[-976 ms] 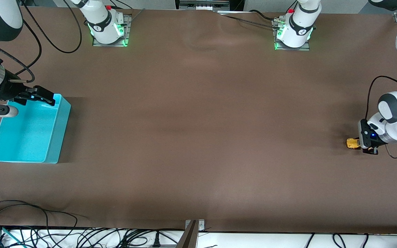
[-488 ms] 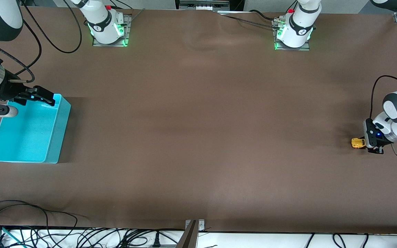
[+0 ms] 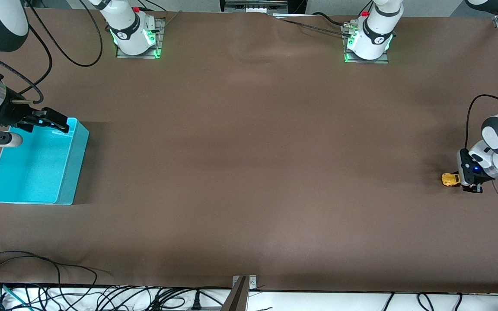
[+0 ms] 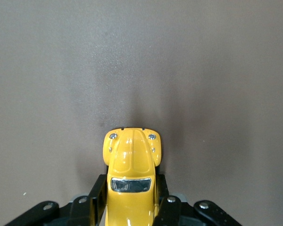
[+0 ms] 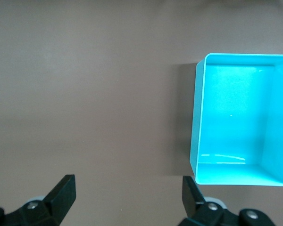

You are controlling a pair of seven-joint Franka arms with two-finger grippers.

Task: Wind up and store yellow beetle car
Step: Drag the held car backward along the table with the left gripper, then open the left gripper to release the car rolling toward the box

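Note:
The yellow beetle car (image 3: pixel 449 179) is low at the brown table surface, at the left arm's end of the table. My left gripper (image 3: pixel 457 180) is shut on its rear half. In the left wrist view the yellow beetle car (image 4: pixel 131 157) points its hood away from the wrist, and a black finger (image 4: pixel 97 190) presses on each side of the body. The turquoise bin (image 3: pixel 81 142) stands at the right arm's end. My right gripper (image 3: pixel 53 122) hangs open over the bin's upper rim and holds nothing. The right wrist view shows the bin (image 5: pixel 198 117) with nothing in it, beside my right gripper (image 5: pixel 128 189).
Both arm bases (image 3: pixel 135 38) (image 3: pixel 368 41) stand along the table edge farthest from the front camera. Loose cables (image 3: pixel 37 270) and a metal bracket (image 3: pixel 244 283) lie at the nearest edge. A wide stretch of bare brown table (image 3: pixel 249 164) separates car and bin.
My left gripper has drawn the car a short way toward the left arm's end of the table, then slowed. The right arm has not moved.

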